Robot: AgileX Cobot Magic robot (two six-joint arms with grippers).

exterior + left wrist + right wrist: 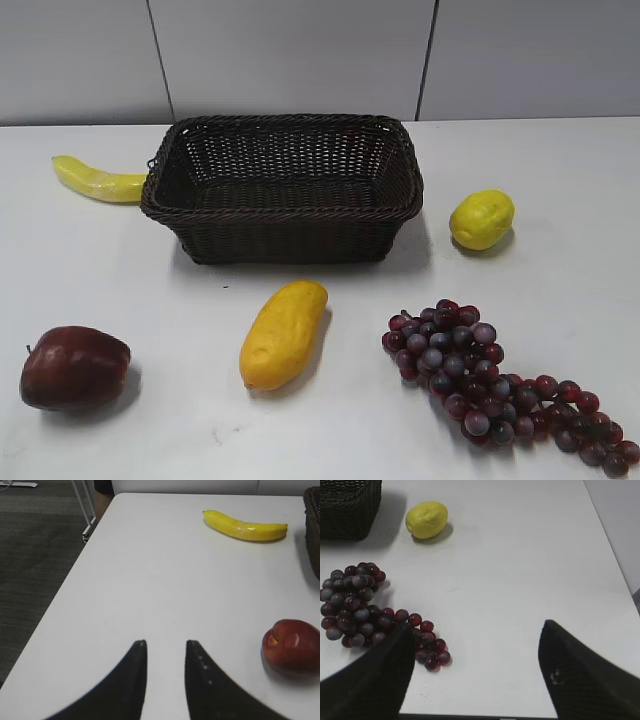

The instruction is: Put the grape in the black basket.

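Observation:
The grape (480, 385) is a long bunch of dark red-purple grapes lying on the white table at the front right; it also shows in the right wrist view (365, 612). The black basket (285, 125) stands empty at the back centre; its corner shows in the right wrist view (347, 505) and its edge in the left wrist view (312, 530). My right gripper (477, 630) is open wide and empty, its left finger over the bunch's thin end. My left gripper (166, 645) is open a little and empty over bare table. Neither gripper shows in the exterior view.
A banana (95, 180) lies left of the basket, also in the left wrist view (245, 526). A dark red apple (72, 368) sits front left. A yellow mango-like fruit (283, 333) lies in front of the basket. A lemon (481, 219) sits right of it.

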